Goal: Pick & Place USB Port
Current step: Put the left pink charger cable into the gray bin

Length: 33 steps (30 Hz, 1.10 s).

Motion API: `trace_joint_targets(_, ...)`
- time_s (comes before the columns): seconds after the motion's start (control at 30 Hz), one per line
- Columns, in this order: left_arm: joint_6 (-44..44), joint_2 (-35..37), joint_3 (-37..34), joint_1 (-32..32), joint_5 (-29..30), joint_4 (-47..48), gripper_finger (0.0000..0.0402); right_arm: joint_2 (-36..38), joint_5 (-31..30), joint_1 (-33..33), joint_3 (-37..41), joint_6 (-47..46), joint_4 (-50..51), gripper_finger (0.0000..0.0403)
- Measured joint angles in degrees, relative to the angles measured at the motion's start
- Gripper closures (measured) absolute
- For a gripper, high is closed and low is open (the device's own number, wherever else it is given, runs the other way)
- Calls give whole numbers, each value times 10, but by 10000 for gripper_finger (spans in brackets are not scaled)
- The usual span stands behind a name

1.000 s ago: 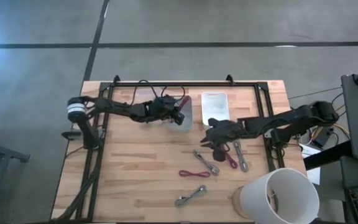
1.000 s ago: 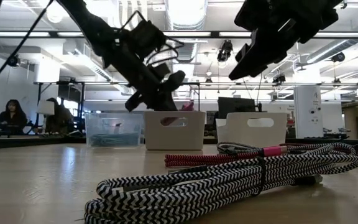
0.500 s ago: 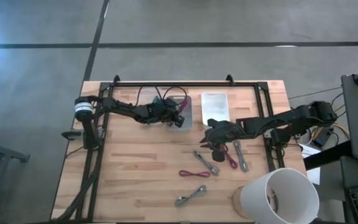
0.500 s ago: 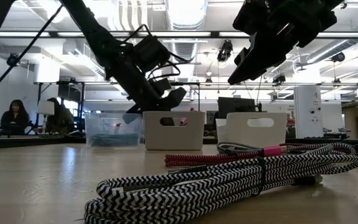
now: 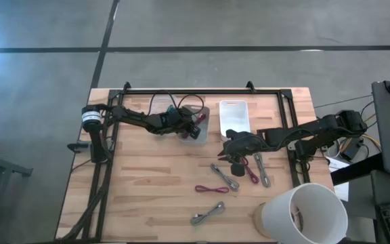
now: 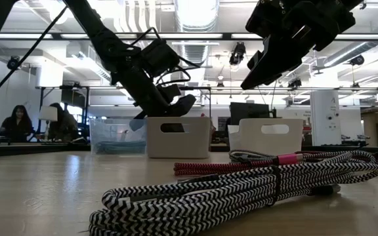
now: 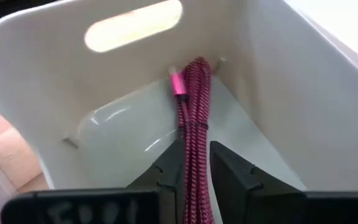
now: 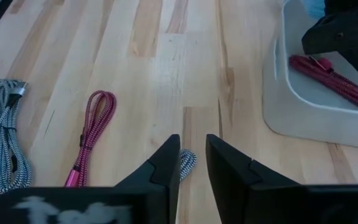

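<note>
A red-and-pink braided USB cable (image 7: pixel 194 118) lies inside the left white bin (image 5: pixel 198 126), and my left gripper (image 7: pixel 195 180) is down in that bin, opening to let go of it. The right wrist view shows the same cable (image 8: pixel 335 79) in the bin. My right gripper (image 5: pixel 234 157) hovers above the table's middle, open by a narrow gap and empty, and it is high up in the low view (image 6: pixel 260 62). Under it lies a black-and-white cable (image 5: pixel 224 176). A second white bin (image 5: pixel 234 116) stands to the right of the first. My left gripper is letting go of the red braided cable between its two fingers, on the bundled strands near their near end (image 7: pixel 195 163). The fingers slant down into the bin and lie along the cable. The far end with its pink plug (image 7: pixel 177 81) reaches the bin's floor by the far wall.
More cables lie on the wood: a magenta one (image 5: pixel 212 189), a grey one (image 5: pixel 207 214), and a red one (image 5: pixel 251 173) beside another grey one (image 5: pixel 263 169). A big white cylinder (image 5: pixel 305 214) stands at the near right corner. A black frame (image 5: pixel 202 92) runs along the far edge.
My left gripper has gone down into the left bin with the red cable. The cable stood out above the bin's rim a second ago and now lies inside it. The right arm has barely moved.
</note>
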State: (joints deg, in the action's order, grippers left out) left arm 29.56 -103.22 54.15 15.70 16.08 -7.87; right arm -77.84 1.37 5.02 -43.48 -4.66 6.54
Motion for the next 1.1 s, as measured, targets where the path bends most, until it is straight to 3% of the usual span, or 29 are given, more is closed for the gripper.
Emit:
trace_joint_targets(0.43,-89,53,19,0,0,4,309,-15,0,0,0,-17,-60,328)
trace_joint_targets(0.8,-171,202,19,-3,-63,100,309,-76,20,13,0,-74,-75,321)
trace_joint_targets(1.1,-255,294,18,-3,-50,129,309,-142,62,59,-7,-130,-85,298)
